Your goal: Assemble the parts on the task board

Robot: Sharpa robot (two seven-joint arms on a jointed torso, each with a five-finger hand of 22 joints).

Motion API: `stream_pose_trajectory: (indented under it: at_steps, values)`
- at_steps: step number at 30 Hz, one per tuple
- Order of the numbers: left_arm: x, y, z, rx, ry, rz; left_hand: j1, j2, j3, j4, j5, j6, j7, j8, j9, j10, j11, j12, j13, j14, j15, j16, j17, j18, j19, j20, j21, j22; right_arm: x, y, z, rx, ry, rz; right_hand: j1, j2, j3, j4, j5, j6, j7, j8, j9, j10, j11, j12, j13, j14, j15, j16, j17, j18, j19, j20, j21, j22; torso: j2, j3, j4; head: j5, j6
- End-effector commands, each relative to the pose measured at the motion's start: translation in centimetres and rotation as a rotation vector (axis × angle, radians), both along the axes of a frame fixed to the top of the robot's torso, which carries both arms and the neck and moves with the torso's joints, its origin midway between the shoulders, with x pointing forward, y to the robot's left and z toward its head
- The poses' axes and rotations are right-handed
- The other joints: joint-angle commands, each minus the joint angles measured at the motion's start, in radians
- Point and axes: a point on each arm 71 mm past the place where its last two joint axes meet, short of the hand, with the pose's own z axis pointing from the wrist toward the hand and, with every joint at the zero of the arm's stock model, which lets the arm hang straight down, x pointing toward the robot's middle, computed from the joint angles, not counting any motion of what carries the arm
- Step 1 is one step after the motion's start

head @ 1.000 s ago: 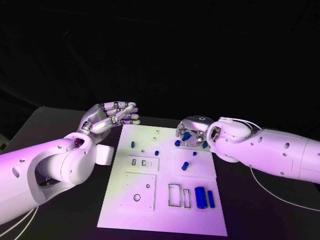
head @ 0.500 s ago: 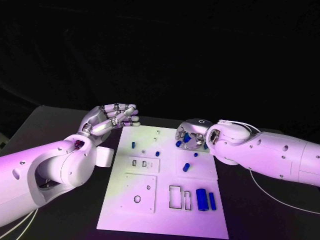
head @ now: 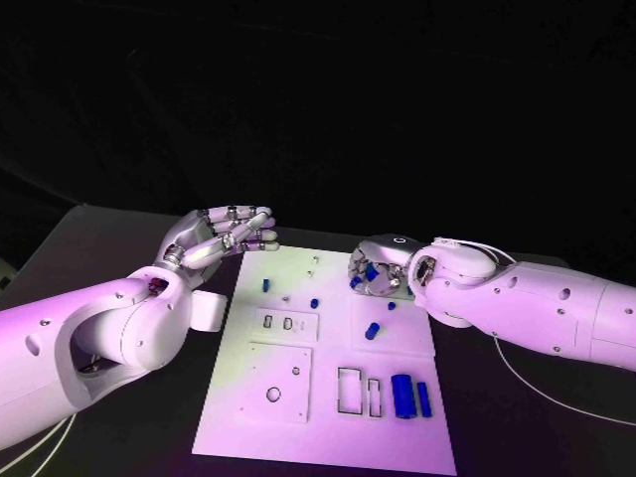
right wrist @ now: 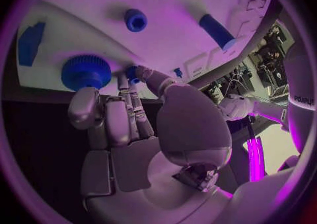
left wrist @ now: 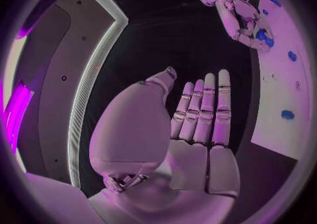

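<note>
Right hand (head: 379, 270): over the far right part of the task board (head: 333, 437), fingertips down among the blue parts there; thumb and finger tips meet on a small blue part (right wrist: 134, 72), beside a blue gear (right wrist: 86, 72). Left hand (head: 221, 238): raised above the board's far left corner, fingers apart, holding nothing. Board: white, mid-tabletop (head: 103, 248); a blue cylinder (head: 399, 384) lies near its front edge.

black table (head: 103, 234) | black backdrop (head: 318, 99) behind; purple light over scene
</note>
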Motion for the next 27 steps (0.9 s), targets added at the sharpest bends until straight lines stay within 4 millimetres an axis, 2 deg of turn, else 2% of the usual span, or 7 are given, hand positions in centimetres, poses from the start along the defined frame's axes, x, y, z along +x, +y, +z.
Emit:
stream_pose_trajectory:
  at_steps: [1,4,11,17,22,27]
  values:
    - [-0.1,-0.2,0.2,-0.005,-0.008,-0.022,-0.004,-0.003,0.003,-0.003,0.001,-0.006,0.013,-0.005,0.001,0.000,0.004,-0.004,-0.001,0.000,0.003,0.002,0.002,0.011,0.007,0.003,0.006,0.002,-0.1,0.0,0.0,0.030,-0.025,0.002,0.015,0.022,0.017,0.003,-0.008,0.022,-0.009,0.019,0.017,0.029,-0.012,0.016,0.008,0.035,-0.014,0.011,0.008,-0.010,0.012,-0.005,0.015,0.023,0.004,-0.0027,0.0012,-0.002,0.001]
    - [-0.1,-0.2,0.2,-0.005,-0.007,-0.022,-0.004,-0.003,0.003,-0.003,0.001,-0.006,0.013,-0.005,0.001,0.000,0.004,-0.004,-0.001,0.000,0.003,0.002,0.002,0.011,0.007,0.003,0.006,0.002,-0.2,-0.1,0.3,0.053,-0.049,-0.002,0.028,0.030,0.033,0.002,-0.018,0.037,-0.016,0.037,0.037,0.050,-0.021,0.026,0.015,0.035,-0.022,0.018,0.011,-0.016,0.028,-0.013,0.036,0.058,0.005,-0.0037,0.0019,-0.003,0.001]
    - [0.0,-0.1,0.2,-0.004,-0.005,-0.020,-0.003,-0.003,0.004,-0.004,0.001,-0.006,0.013,-0.005,0.002,0.000,0.004,-0.004,-0.001,0.000,0.002,0.003,0.003,0.011,0.007,0.003,0.007,0.003,-0.4,-0.2,0.9,0.103,-0.107,-0.012,0.040,0.037,0.050,-0.001,-0.024,0.044,-0.022,0.059,0.066,0.068,-0.029,0.034,0.023,0.034,-0.028,0.026,0.013,-0.020,0.038,-0.020,0.052,0.084,0.005,-0.0074,0.0070,-0.009,0.006]
    - [0.1,0.0,0.1,-0.002,-0.004,-0.017,-0.003,-0.003,0.004,-0.004,0.001,-0.006,0.013,-0.005,0.002,0.000,0.004,-0.004,-0.001,0.000,0.002,0.003,0.003,0.011,0.007,0.003,0.007,0.003,-0.3,0.3,1.8,0.137,-0.155,-0.022,0.044,0.034,0.054,-0.006,-0.028,0.042,-0.022,0.063,0.073,0.069,-0.030,0.034,0.025,0.035,-0.030,0.031,0.017,-0.022,0.043,-0.021,0.058,0.095,0.007,-0.0096,0.0114,-0.007,0.016]
    - [0.1,0.0,0.1,-0.003,-0.003,-0.018,-0.003,-0.003,0.004,-0.004,0.001,-0.006,0.013,-0.005,0.002,0.000,0.004,-0.004,-0.001,0.000,0.002,0.003,0.003,0.011,0.007,0.003,0.007,0.003,0.4,1.2,2.4,0.157,-0.190,-0.038,0.045,0.032,0.059,-0.007,-0.028,0.036,-0.019,0.064,0.079,0.066,-0.028,0.032,0.026,0.036,-0.029,0.033,0.018,-0.023,0.044,-0.022,0.061,0.100,0.007,-0.0120,0.0165,-0.014,0.023]
    - [0.2,-0.2,0.1,-0.004,-0.002,-0.021,-0.003,-0.002,0.005,-0.005,0.001,-0.006,0.013,-0.005,0.002,0.000,0.004,-0.005,-0.001,0.001,0.002,0.003,0.004,0.011,0.007,0.002,0.009,0.003,1.0,2.0,2.7,0.168,-0.208,-0.045,0.045,0.031,0.059,-0.007,-0.028,0.035,-0.019,0.064,0.080,0.066,-0.027,0.031,0.026,0.036,-0.028,0.035,0.020,-0.023,0.046,-0.022,0.063,0.104,0.009,-0.0138,0.0202,-0.013,0.025]
